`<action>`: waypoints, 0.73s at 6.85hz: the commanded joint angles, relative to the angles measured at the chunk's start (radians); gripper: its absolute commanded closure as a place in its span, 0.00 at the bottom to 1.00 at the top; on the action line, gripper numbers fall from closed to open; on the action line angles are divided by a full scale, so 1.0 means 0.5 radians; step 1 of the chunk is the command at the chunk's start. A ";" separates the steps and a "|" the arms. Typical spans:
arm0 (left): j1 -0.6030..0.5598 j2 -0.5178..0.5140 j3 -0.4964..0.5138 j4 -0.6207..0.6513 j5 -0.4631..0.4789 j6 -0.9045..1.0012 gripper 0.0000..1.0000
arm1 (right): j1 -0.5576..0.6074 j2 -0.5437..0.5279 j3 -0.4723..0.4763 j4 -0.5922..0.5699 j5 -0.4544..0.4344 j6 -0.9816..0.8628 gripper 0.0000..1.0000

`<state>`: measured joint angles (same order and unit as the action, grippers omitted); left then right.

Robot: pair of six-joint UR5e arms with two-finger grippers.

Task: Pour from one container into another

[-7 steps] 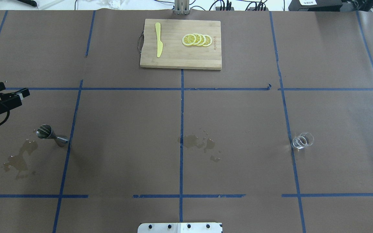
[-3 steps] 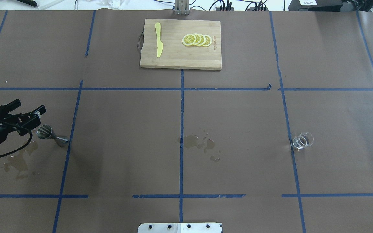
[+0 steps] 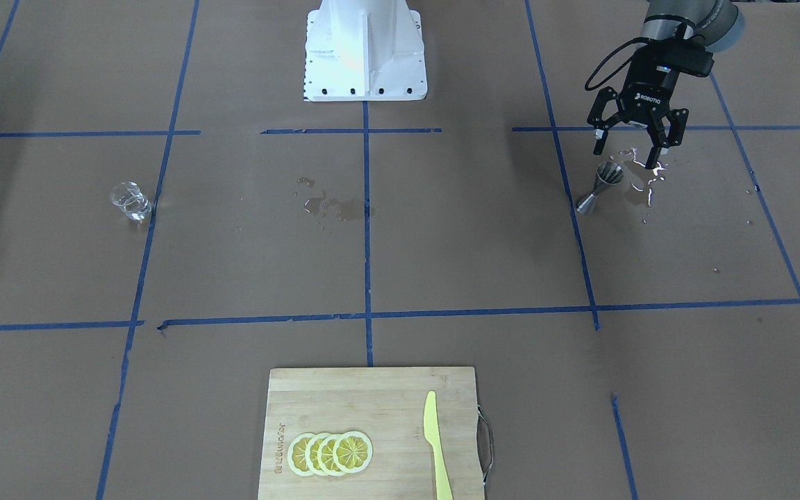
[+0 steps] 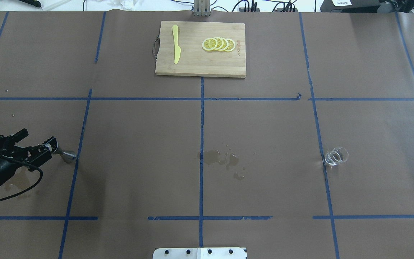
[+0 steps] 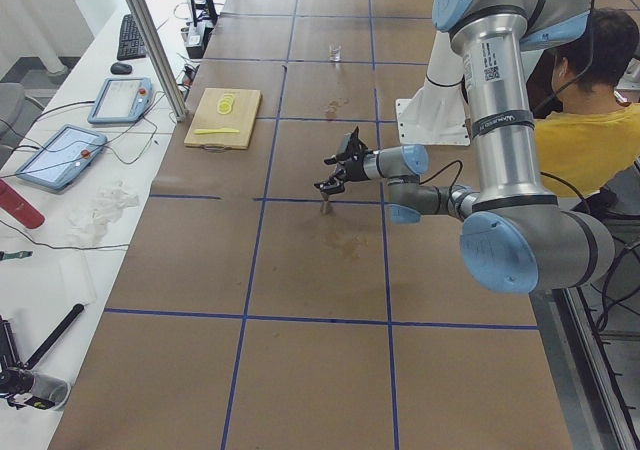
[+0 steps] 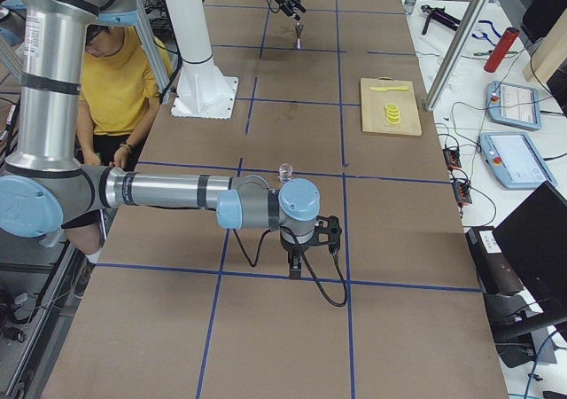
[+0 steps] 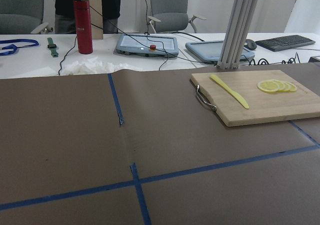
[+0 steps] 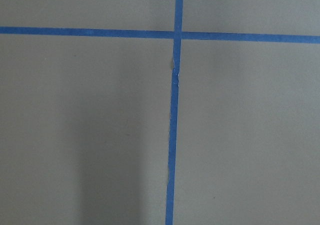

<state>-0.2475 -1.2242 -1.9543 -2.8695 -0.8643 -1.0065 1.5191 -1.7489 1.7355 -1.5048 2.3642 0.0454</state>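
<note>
At the table's left end, my left pincer (image 3: 628, 144) hangs spread wide just above the one steel jigger (image 3: 600, 186), gripping nothing. The one glass cup (image 4: 336, 156) stands well apart, on my right. My right pincer (image 6: 297, 259) is wide open. One cutting board (image 4: 200, 66) bears one yellow knife (image 4: 176, 44) and four lemon slices (image 4: 218, 44). The brown paper (image 4: 264, 126) is gridded with blue tape (image 4: 202, 122) and carries two wet stains (image 4: 221, 158). A white bench (image 5: 60, 220) with two tablets (image 5: 120, 98) runs alongside.
</note>
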 commanded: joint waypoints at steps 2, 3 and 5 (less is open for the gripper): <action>0.289 0.034 0.052 0.002 0.409 -0.235 0.01 | -0.001 -0.015 -0.001 0.000 -0.001 -0.008 0.00; 0.341 0.034 0.098 -0.001 0.461 -0.272 0.01 | 0.002 -0.015 -0.001 0.000 -0.001 -0.008 0.00; 0.381 0.028 0.156 -0.001 0.504 -0.300 0.01 | 0.002 -0.033 0.008 0.003 0.002 -0.011 0.00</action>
<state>-0.0731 -1.2081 -1.8890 -2.8700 -0.6260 -1.1475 1.5200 -1.7594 1.7360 -1.5045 2.3642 0.0410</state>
